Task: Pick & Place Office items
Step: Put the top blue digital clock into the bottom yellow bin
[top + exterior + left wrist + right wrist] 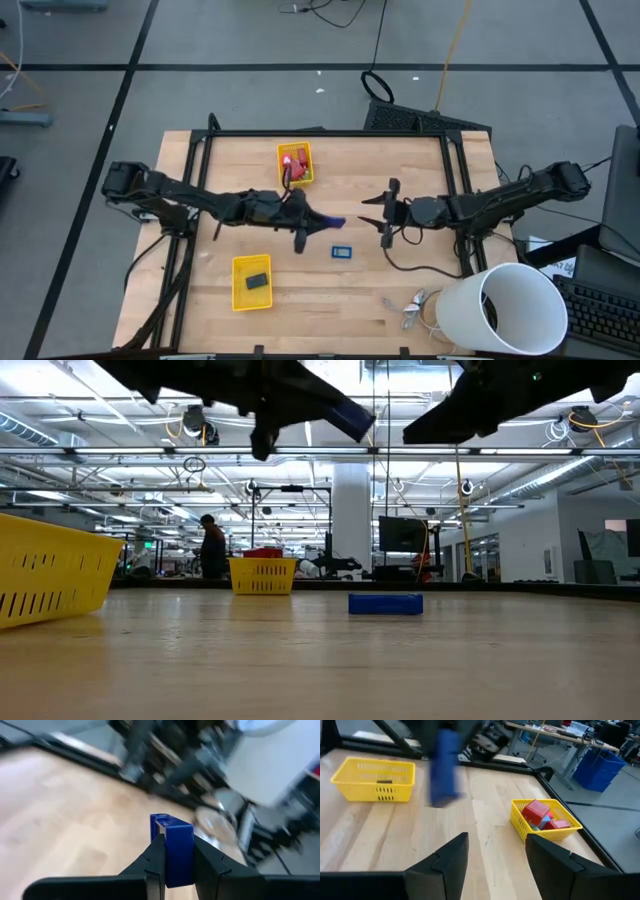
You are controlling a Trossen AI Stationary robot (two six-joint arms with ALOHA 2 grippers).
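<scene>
Clamping a blue block (172, 851), left gripper (176, 854) hangs above table (420, 290).

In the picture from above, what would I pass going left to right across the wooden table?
Yellow tray with a black piece → yellow tray with red pieces → left gripper holding a blue block → blue piece lying flat → right gripper, open → metal bits → white bucket.

My left gripper (174, 854) hangs above mid-table, pointing toward three o'clock, fingers clamped. My right gripper (496, 851) points toward nine o'clock, fingers spread.
</scene>
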